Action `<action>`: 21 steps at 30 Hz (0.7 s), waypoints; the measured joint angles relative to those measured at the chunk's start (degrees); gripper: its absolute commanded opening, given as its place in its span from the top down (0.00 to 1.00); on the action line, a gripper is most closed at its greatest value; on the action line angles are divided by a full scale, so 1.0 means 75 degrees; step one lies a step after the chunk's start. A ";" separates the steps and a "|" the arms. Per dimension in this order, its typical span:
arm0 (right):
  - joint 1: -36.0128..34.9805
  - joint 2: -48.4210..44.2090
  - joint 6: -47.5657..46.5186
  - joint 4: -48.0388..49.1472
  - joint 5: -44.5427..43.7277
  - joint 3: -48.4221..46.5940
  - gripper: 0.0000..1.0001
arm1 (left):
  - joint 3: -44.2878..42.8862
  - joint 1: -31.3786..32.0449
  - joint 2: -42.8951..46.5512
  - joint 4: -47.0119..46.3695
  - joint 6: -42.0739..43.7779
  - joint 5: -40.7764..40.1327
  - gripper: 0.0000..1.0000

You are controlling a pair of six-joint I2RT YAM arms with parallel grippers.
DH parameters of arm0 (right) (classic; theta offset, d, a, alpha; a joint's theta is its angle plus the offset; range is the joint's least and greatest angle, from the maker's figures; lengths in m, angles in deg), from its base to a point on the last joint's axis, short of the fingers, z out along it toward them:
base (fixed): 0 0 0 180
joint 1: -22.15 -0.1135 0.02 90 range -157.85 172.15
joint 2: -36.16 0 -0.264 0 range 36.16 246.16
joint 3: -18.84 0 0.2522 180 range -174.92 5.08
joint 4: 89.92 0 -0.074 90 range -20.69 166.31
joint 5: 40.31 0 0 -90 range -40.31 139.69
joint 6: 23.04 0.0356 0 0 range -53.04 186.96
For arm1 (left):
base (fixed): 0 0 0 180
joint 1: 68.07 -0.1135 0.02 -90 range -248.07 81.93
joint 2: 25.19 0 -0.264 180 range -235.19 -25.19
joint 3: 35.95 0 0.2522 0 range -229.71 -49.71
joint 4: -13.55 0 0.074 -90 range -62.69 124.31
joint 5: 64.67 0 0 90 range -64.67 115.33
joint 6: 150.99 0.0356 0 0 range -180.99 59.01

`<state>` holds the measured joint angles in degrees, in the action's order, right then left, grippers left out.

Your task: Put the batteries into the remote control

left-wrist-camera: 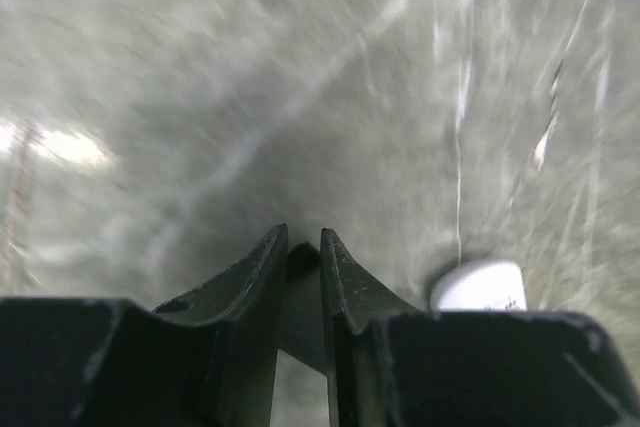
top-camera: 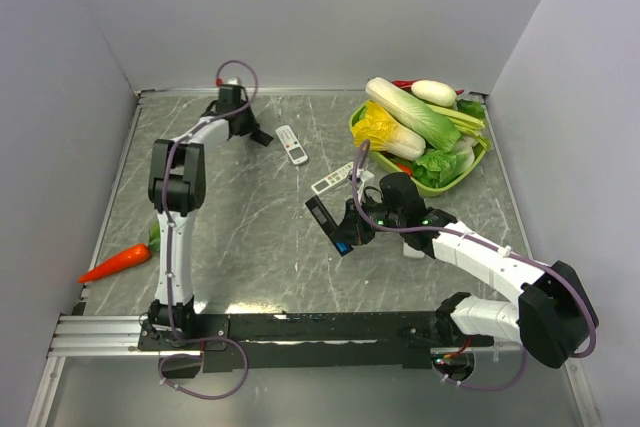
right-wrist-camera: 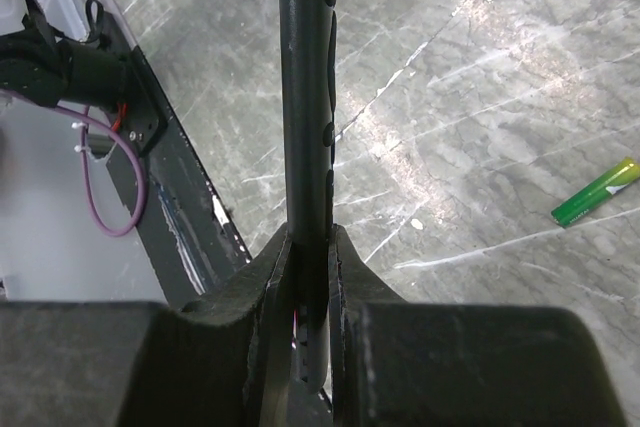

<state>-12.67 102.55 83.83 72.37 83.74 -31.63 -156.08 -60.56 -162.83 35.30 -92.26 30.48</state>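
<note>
Right wrist view: clamps the black remote edge-on in the right gripper; spot a green battery loose on the table nearby. Can't call the left gripper: nearly shut, maybe around something dark, blurry. Hold that remote steady, compartment facing up.

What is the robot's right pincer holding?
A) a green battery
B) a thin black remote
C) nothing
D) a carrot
B: the right pincer is clamped on the black remote, seen edge-on; the green battery lies apart, untouched.
</note>
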 measured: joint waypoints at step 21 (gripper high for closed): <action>0.0003 -0.0790 0.0026 -0.0358 -0.0055 0.0111 1.00 | 0.3144 0.2366 0.2463 0.1373 0.0816 -0.2640 0.67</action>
<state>-12.65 96.63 84.02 69.68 83.32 -30.80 -132.49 -42.82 -144.36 45.59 -86.14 10.68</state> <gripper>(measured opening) 0.192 0.319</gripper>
